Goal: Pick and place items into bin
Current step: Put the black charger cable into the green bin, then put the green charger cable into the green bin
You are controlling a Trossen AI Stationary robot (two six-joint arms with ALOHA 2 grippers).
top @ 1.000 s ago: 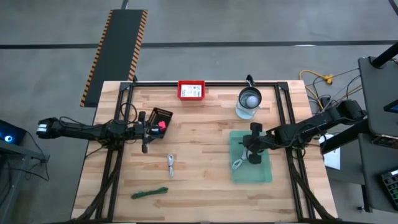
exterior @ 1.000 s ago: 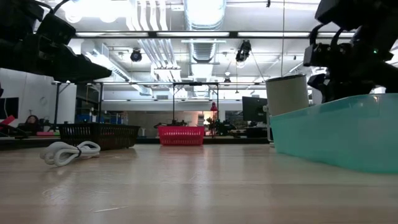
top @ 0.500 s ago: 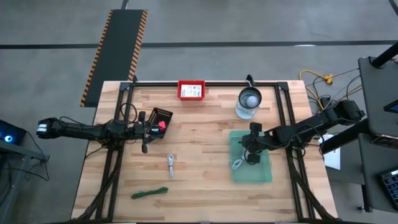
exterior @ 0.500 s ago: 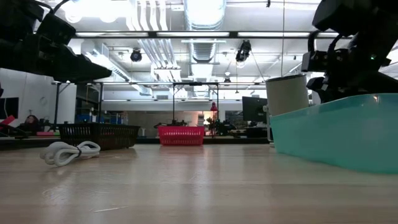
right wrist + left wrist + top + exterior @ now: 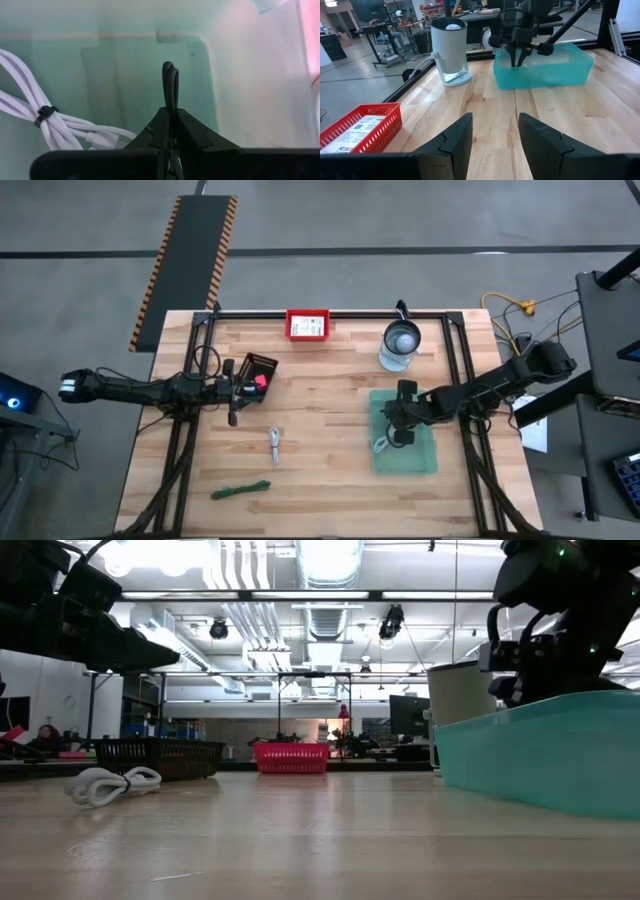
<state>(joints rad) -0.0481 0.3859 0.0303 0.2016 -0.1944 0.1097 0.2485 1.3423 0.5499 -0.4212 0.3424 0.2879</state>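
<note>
Though hidden low, cable in bin.

Teal bin, white cable

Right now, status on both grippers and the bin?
Right gripper shut, empty, over teal bin. White cable already inside. Left gripper open, idle by black basket. Nothing blocking.
</note>
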